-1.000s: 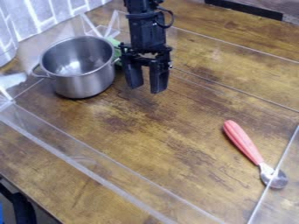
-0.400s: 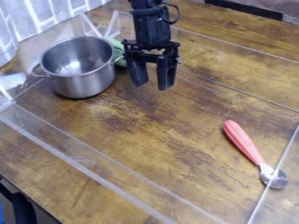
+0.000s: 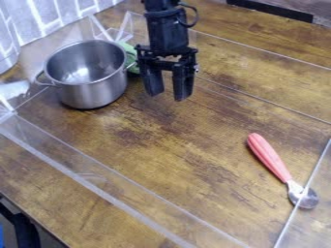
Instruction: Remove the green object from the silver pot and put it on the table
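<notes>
Gripper (image 3: pixel 168 87) hanging over the table (image 3: pixel 195 145), fingers spread, nothing in them.
Just behind it a bit of the green object (image 3: pixel 128 48) peeks out beside the silver pot (image 3: pixel 87 74); a red-handled tool (image 3: pixel 277 165) lies well apart.

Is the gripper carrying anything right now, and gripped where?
Nothing is held: the gripper hangs open and empty over the table, beside the silver pot. The green object lies behind it.

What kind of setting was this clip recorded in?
Probably a lab tabletop rig made to look like a kitchen: a worn wooden table with clear plastic barrier strips, a silver pot and a red-handled tool.
</notes>
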### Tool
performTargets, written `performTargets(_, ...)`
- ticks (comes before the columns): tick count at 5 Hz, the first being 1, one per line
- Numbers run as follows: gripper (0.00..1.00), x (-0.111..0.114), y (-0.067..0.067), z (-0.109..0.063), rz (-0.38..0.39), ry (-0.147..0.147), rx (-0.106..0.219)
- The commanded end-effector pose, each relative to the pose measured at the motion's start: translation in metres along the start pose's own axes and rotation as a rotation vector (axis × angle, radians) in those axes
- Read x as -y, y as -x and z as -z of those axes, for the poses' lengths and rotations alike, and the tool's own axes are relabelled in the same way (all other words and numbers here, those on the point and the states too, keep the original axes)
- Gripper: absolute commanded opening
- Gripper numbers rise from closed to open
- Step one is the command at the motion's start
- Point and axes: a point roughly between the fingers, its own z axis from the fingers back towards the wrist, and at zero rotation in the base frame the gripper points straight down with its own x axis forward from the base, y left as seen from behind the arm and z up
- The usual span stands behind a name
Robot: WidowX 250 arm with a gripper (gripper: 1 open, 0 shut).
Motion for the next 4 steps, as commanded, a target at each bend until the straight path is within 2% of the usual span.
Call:
performTargets(1, 0.00, -0.008, 0.000, -0.021, -0.059, -0.018, 0.103)
performTargets(2, 0.00, -0.010, -0.005, -0.010, -0.118, -0.013, 0.116)
performTargets(3, 0.00, -0.021, -0.005, -0.004, -0.110, -0.015, 0.115)
performTargets(4, 1.00, -0.020, -0.007, 0.003, -0.161, -0.024, 0.117)
